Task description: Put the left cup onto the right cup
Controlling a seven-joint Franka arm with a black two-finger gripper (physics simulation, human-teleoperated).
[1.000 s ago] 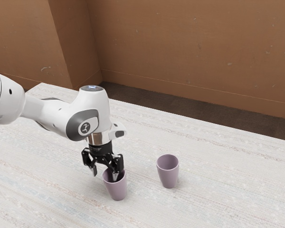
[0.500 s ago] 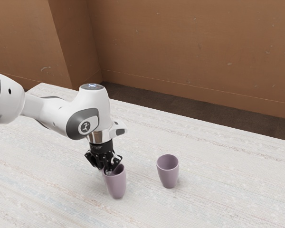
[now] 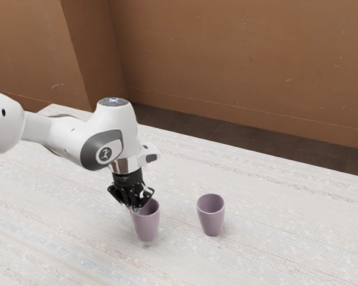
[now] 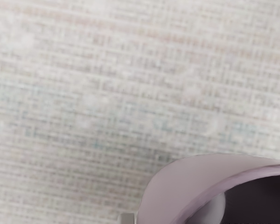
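Left of the right cup [image 3: 210,214] in the exterior view, slightly apart: left cup [image 3: 146,221], upright. Whether its base touches the table [image 3: 286,238] is unclear. Gripper [image 3: 135,202] at its rim, fingers pinched on the wall farthest from the right cup.

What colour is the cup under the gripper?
The left cup is pale mauve, plain with no pattern; the exterior view shows it best.

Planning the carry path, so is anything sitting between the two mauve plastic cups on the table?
No. In the exterior view, the pale woven tabletop between the mauve cup on that view's left and the mauve cup on its right is bare.
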